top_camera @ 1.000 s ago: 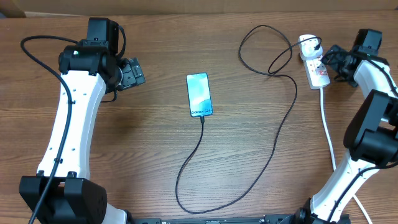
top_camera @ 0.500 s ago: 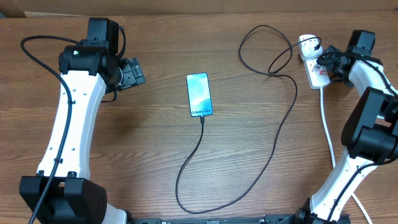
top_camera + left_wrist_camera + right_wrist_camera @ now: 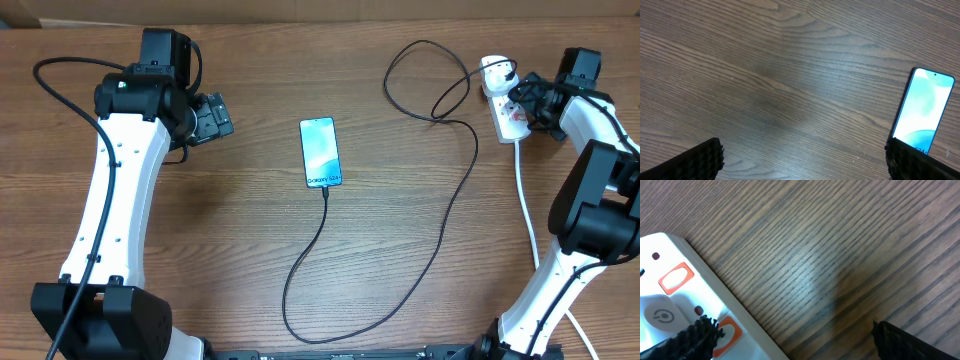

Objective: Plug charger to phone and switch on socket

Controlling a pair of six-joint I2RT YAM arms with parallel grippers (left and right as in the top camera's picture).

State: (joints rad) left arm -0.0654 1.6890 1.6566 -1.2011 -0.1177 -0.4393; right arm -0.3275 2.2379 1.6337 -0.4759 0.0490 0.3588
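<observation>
You had a brown wood-grain worktop (image 3: 230, 250) under the whole scene, its grain running roughly left to right in the overhead view. You saw a pale tan edge (image 3: 20, 12) at the far left corner; its nature could not be determined.

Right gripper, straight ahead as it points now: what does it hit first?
Probably the socket: one of the right gripper's fingers hangs over its lower red switch, the other over bare table. Depth is unclear.
</observation>
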